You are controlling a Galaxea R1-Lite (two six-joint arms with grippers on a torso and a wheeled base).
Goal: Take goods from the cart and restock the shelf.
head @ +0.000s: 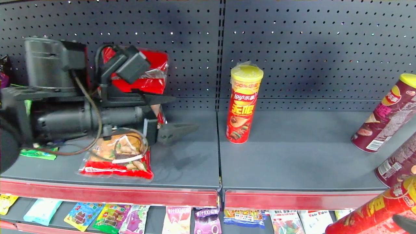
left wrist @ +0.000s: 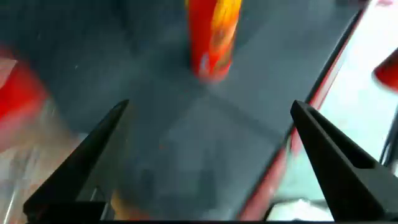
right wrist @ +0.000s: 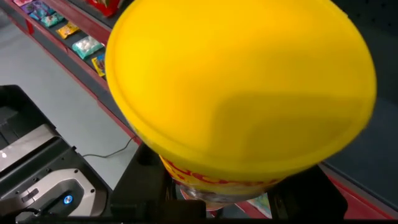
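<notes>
My left gripper (head: pixel 186 113) hangs open over the left half of the grey shelf (head: pixel 292 156), with nothing between its fingers (left wrist: pixel 84 165). Just under the arm a clear-and-red bag of nuts (head: pixel 117 159) lies flat near the shelf's front. A red bag (head: pixel 148 73) stands behind the arm against the pegboard. A red chip can with a yellow lid (head: pixel 243 104) stands upright mid-shelf, right of the left gripper; it is the red chip can (left wrist: pixel 214 37) in the left wrist view. At the bottom right my right gripper (head: pixel 404 223) is shut on another red chip can (head: pixel 373 211), whose yellow lid (right wrist: pixel 239 87) faces the wrist camera.
Two purple chip cans (head: pixel 386 113) (head: pixel 398 164) stand at the shelf's right end. The shelf has a red front strip (head: pixel 107 195) and a pegboard back wall (head: pixel 308 48). Several snack packets (head: pixel 112 217) lie on the lower shelf. Bare shelf lies between the upright red can and the purple cans.
</notes>
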